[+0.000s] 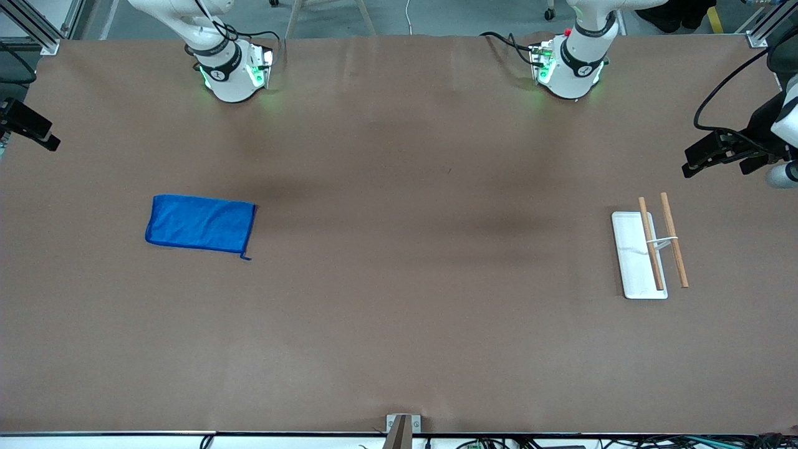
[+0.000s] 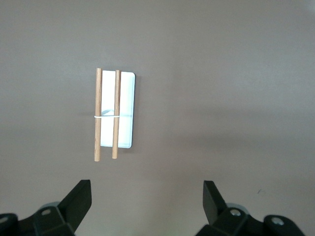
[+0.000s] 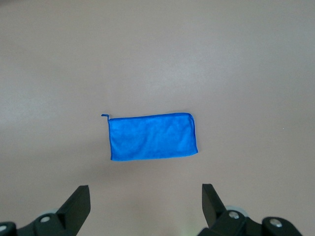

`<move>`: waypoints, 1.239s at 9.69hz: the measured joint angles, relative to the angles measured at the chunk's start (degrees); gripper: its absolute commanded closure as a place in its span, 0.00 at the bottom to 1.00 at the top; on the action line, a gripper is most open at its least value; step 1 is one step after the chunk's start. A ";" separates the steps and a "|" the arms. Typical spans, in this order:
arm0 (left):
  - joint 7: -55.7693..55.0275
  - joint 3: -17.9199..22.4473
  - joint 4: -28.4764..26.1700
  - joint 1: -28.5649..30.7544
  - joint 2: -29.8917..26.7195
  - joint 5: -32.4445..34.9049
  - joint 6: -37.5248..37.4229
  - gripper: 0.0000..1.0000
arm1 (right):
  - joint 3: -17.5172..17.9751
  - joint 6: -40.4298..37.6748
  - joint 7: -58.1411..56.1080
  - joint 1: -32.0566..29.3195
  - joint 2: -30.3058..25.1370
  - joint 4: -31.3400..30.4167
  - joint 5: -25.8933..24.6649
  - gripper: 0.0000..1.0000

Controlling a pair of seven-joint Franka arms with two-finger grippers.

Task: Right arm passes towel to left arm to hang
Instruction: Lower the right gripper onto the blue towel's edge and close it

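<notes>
towel flat, untouched | right gripper over it, open | left gripper over rack, open | risk: pinch only top layer, slips at handover

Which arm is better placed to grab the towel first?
Right. The towel lies flat at the right arm's end of the table, directly below the open right gripper. The left gripper, also open, hangs over the rack.

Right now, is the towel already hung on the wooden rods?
No. The towel lies flat on the table toward the right arm's end, apart from the wooden rods at the left arm's end.
</notes>
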 measured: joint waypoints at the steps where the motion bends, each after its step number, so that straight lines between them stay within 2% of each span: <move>1: 0.00 0.00 0.00 0.00 0.00 0.00 -0.01 0.00 | 0.00 0.00 0.00 0.00 0.01 0.00 0.01 0.00; 7: 0.00 0.00 0.00 0.00 0.01 0.00 -0.03 0.00 | 0.00 -0.21 -0.01 0.00 0.11 -0.01 0.01 0.00; 9: 0.00 0.00 0.00 0.00 0.03 0.00 -0.04 0.00 | 0.10 1.71 -0.16 0.10 0.88 -2.20 0.02 0.00; 12: 0.00 0.00 0.03 0.00 0.14 0.00 -0.07 0.00 | 0.34 23.51 -3.77 0.65 5.38 -19.35 -0.01 0.00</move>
